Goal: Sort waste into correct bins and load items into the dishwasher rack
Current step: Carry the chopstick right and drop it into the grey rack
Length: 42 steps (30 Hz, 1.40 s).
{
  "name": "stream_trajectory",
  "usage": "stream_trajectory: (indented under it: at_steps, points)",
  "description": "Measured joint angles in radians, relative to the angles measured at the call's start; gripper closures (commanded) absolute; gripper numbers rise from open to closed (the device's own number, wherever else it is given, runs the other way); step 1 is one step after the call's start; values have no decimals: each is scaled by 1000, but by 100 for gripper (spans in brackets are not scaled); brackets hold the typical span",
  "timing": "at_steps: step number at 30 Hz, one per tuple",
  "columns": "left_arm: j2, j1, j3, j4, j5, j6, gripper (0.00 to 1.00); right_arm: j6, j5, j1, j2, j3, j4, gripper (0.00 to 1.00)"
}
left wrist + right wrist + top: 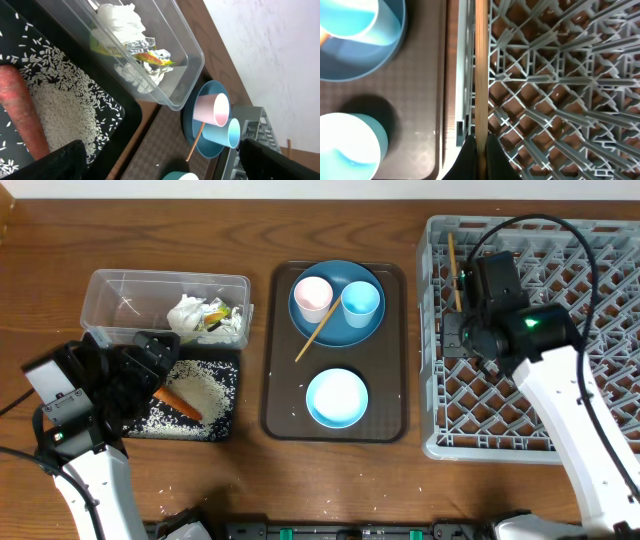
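The left arm (pixel 95 480) is held in from the lower left corner, and the left gripper (pixel 158 365) is kept with its fingers (pixel 55 162) spread wide apart. The right arm (pixel 580 420) is extended from the lower right, wrist turned leftward, and the right gripper (pixel 480 146) is clamped tight on a chopstick (pixel 481 65).

Brown wood-grain table (pixel 250 480) is sitting under everything, catching soft, even light. A plain white surface (pixel 270 50), wall or floor, is showing beyond its edge, far ahead of the jaws of the left gripper (pixel 165 167).
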Motion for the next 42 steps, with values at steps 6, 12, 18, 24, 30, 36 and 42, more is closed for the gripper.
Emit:
stream_trajectory:
  at_steps: [6, 12, 18, 24, 30, 36, 42]
  points:
    - [0, 0, 0, 0, 0, 0, 0, -17, -15, -11, 83, 0, 9, 99]
    - [0, 0, 0, 0, 0, 0, 0, -21, -19, -18, 172, 0, 32, 99]
    - [0, 0, 0, 0, 0, 0, 0, -25, -20, -40, 240, 0, 33, 99]
    - [0, 0, 0, 0, 0, 0, 0, -31, -19, -47, 270, 0, 34, 53]
    - [0, 0, 0, 0, 0, 0, 0, -35, -18, -47, 270, 0, 26, 50]
    - [0, 0, 0, 0, 0, 0, 0, -35, -37, -47, 267, 44, -64, 49]
    - [0, 0, 0, 0, 0, 0, 0, 16, -102, -32, 195, 159, -129, 1]
